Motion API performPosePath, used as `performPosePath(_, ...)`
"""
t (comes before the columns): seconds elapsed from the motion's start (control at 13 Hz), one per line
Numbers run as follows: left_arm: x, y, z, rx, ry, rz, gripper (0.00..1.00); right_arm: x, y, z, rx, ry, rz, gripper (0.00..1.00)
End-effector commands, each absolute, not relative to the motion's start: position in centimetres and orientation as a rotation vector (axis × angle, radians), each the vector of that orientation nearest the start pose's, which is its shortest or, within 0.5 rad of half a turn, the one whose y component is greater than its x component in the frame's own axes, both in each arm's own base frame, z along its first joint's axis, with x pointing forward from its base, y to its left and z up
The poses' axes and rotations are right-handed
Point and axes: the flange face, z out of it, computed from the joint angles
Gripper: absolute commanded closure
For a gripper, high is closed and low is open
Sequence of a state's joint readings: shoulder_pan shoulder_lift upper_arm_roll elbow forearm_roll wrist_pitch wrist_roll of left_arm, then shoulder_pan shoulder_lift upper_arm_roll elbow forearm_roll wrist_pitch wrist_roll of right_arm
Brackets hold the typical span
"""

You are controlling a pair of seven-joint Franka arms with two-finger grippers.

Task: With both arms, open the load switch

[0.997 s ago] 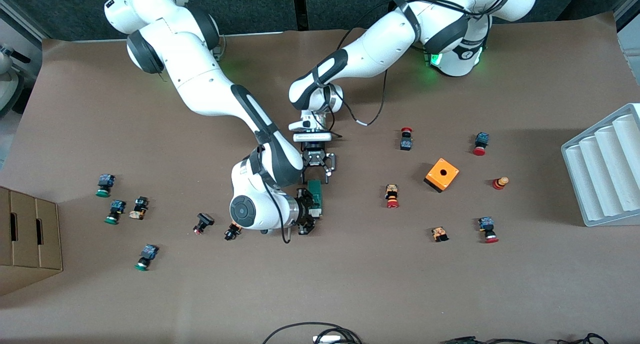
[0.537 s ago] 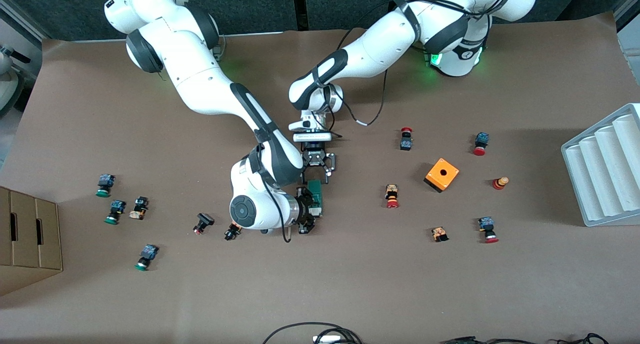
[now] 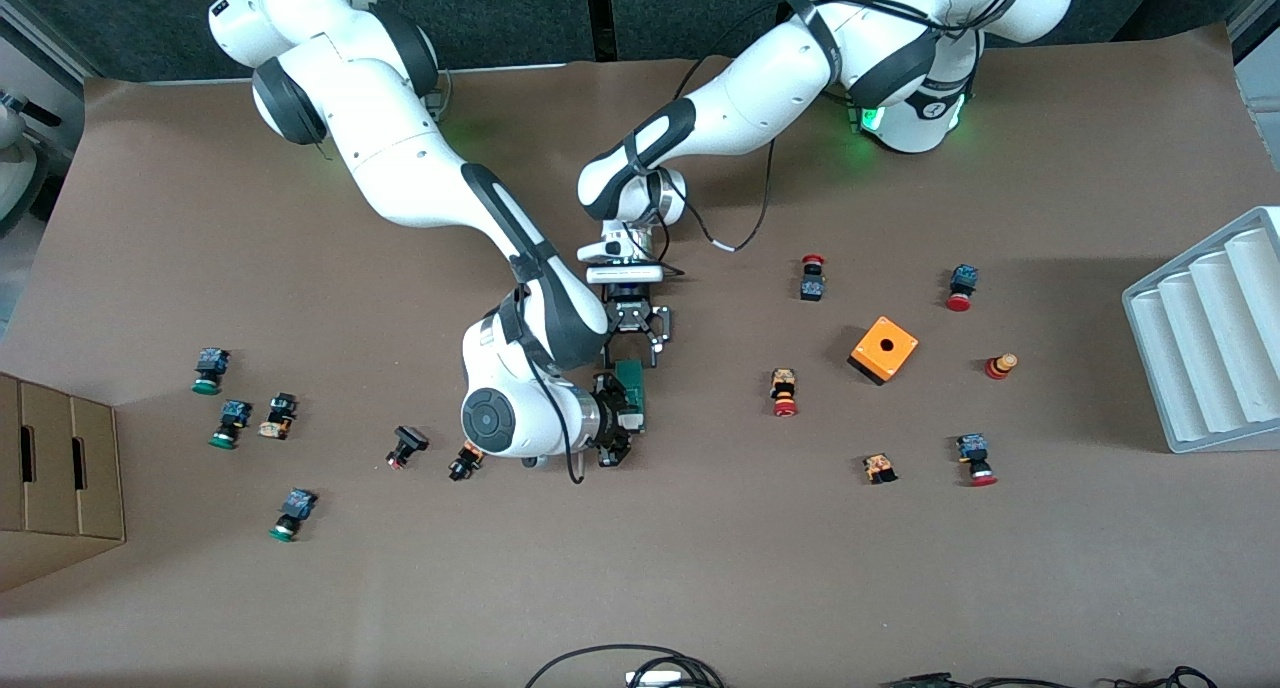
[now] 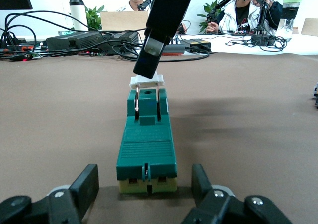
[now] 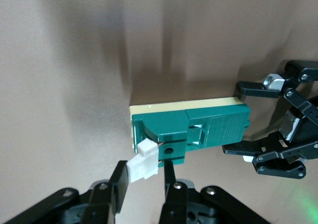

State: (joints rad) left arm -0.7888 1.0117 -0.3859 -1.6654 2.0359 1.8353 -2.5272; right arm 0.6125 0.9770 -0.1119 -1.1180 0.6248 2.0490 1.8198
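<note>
The green load switch (image 3: 632, 383) lies flat on the brown table between the two grippers. My left gripper (image 3: 634, 356) is low over the switch's end that is farther from the front camera. Its fingers (image 4: 85, 184) stand apart on either side of that end (image 4: 147, 144) and touch nothing. My right gripper (image 3: 630, 423) reaches in from the right arm's end of the table. It straddles the white tab (image 5: 143, 165) at the switch's nearer end. One finger (image 5: 119, 177) touches the tab and a thin gap remains at the other.
An orange cube (image 3: 884, 349) with a hole and several red-capped push buttons (image 3: 784, 393) lie toward the left arm's end. Green-capped buttons (image 3: 230, 423) and a cardboard box (image 3: 55, 468) are at the right arm's end. A grey ribbed tray (image 3: 1210, 338) sits at the table's edge.
The right gripper's fingers have drawn closer together around the white tab. Both arms and the load switch have stayed where they were.
</note>
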Motion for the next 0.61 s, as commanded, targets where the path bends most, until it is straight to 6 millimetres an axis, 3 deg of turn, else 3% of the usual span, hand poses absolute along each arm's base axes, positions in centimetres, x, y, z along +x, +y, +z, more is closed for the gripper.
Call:
performPosePath(0.0,34.0,-55.46,4.05,-2.505,-0.011,-1.877,0.17,63.11,42.91,22.3,-2.117,2.071,0.673,0.69)
performPosePath(0.54,33.96,-55.43,4.01,-2.506,-0.012,-1.878,0.17,62.41,43.04,21.77,-2.159,2.068,0.642,0.72)
